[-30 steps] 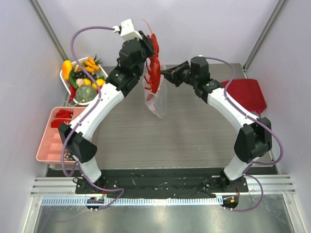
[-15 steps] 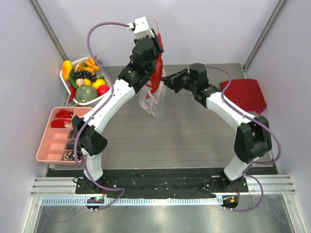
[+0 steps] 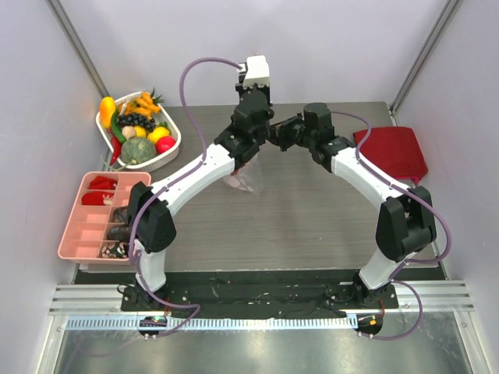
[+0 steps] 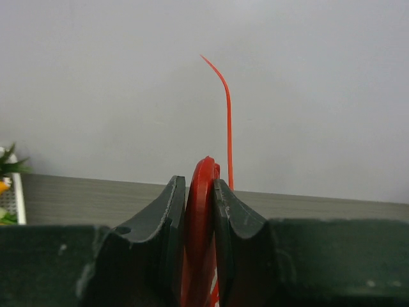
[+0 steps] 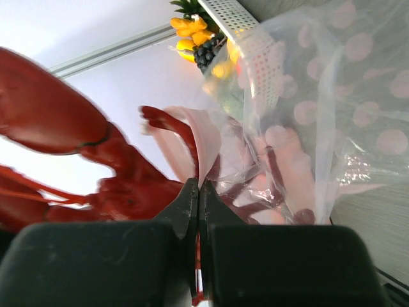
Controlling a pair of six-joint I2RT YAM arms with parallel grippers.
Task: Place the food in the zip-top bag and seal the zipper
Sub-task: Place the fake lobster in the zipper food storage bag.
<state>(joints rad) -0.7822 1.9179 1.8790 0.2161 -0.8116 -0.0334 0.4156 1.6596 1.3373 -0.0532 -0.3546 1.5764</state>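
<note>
My left gripper (image 4: 199,182) is shut on a flat part of the red lobster (image 4: 200,211), whose thin antenna (image 4: 229,115) sticks up. In the top view the left gripper (image 3: 251,144) is right over the mouth of the zip-top bag (image 3: 248,178), and the arm hides the lobster. My right gripper (image 5: 199,187) is shut on the bag's pale pink zipper strip (image 5: 208,150) and holds the mouth up; it also shows in the top view (image 3: 274,137). In the right wrist view the lobster (image 5: 70,134) is at the mouth, with its legs showing through the dotted bag (image 5: 332,121).
A white basket (image 3: 173,148) of toy fruit and vegetables stands at the back left. A pink compartment tray (image 3: 78,234) holding rolled cloth-like items lies at the left edge. A dark red pad (image 3: 394,152) lies at the right. Grey walls close in both sides.
My left gripper has carried the lobster right and down onto the bag's mouth. My right gripper has stayed shut on the mouth edge, sinking slightly with the bag.
</note>
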